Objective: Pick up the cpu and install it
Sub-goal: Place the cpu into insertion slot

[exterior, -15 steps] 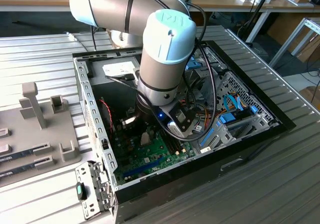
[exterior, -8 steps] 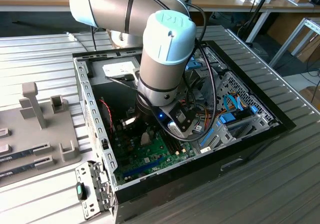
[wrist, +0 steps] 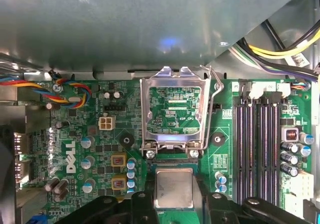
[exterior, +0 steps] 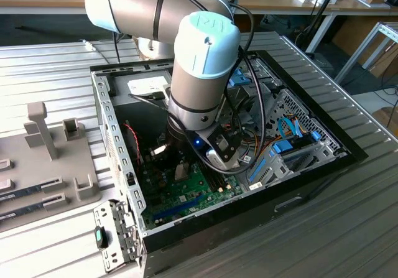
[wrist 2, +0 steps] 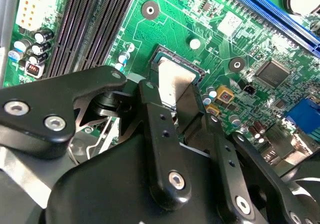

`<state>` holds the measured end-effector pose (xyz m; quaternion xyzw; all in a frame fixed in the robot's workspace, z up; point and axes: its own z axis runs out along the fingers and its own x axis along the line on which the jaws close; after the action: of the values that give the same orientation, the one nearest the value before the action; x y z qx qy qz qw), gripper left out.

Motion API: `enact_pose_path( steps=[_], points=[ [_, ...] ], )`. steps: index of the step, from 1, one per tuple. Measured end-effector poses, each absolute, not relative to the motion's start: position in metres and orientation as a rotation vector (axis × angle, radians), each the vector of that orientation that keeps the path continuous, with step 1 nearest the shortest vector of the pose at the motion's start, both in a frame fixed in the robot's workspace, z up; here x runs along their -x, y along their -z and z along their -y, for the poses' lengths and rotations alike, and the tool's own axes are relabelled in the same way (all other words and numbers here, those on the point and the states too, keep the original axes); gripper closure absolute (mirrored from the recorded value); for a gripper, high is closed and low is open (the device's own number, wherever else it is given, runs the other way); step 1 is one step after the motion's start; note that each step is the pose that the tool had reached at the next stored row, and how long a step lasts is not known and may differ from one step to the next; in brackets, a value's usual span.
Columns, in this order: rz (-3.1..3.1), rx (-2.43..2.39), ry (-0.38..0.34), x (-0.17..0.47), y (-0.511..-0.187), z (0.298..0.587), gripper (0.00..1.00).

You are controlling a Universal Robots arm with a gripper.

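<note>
The cpu (wrist: 173,188), a small square chip with a silvery top and thin green rim, sits between my black fingers (wrist: 150,196) at the socket of the green motherboard (wrist: 90,134). In the second wrist view the cpu (wrist 2: 171,81) lies level with the socket's dark frame, one finger (wrist 2: 152,108) pressed against each side. My gripper (wrist 2: 172,91) is shut on it. I cannot tell whether the chip rests fully in the socket. The socket's metal retention frame (wrist: 173,111) stands flipped open beside it. In the exterior view my arm (exterior: 205,60) reaches down into the open computer case (exterior: 311,160).
Black memory slots (wrist: 257,149) run along one side of the socket. Coloured fan wires (wrist: 65,91) and a yellow-black cable bundle (wrist: 280,48) lie close by. A grey metal wall (wrist: 150,23) rises behind the socket. A grey fixture tray (exterior: 50,153) sits at the exterior view's left.
</note>
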<state>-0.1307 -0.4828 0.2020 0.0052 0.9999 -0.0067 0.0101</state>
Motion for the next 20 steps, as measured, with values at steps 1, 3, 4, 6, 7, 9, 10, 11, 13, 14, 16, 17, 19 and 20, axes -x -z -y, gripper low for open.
enact_pose_path(
  steps=[1,3,4,6,7,9,10,11,13,14,16,17,19,20],
  points=[
    [-3.121,-0.016,0.021,0.1308,-0.2019,0.4828,0.61],
    [-3.121,-0.016,0.02,0.1309,-0.2019,0.4827,0.61],
    [-3.121,-0.016,0.02,0.1309,-0.2019,0.4827,0.61],
    [-3.121,-0.017,0.02,0.1308,-0.2023,0.4826,0.61],
    [-3.121,-0.017,0.02,0.1309,-0.2031,0.4826,0.61],
    [-3.121,-0.017,0.02,0.1308,-0.2045,0.4826,0.61],
    [-3.121,-0.017,0.02,0.1309,-0.2046,0.4827,0.61],
    [-3.121,-0.017,0.02,0.131,-0.2048,0.4831,0.61],
    [-3.121,-0.016,0.024,0.1309,-0.2047,0.4839,0.61],
    [-3.121,-0.016,0.028,0.1309,-0.2048,0.4841,0.61],
    [-3.121,-0.016,0.032,0.1309,-0.2048,0.4842,0.61],
    [-3.121,-0.016,0.033,0.131,-0.2048,0.4842,0.61],
    [-3.121,-0.016,0.033,0.1311,-0.2047,0.4841,0.61],
    [-3.121,-0.016,0.033,0.1311,-0.2046,0.4842,0.61]
  ],
)
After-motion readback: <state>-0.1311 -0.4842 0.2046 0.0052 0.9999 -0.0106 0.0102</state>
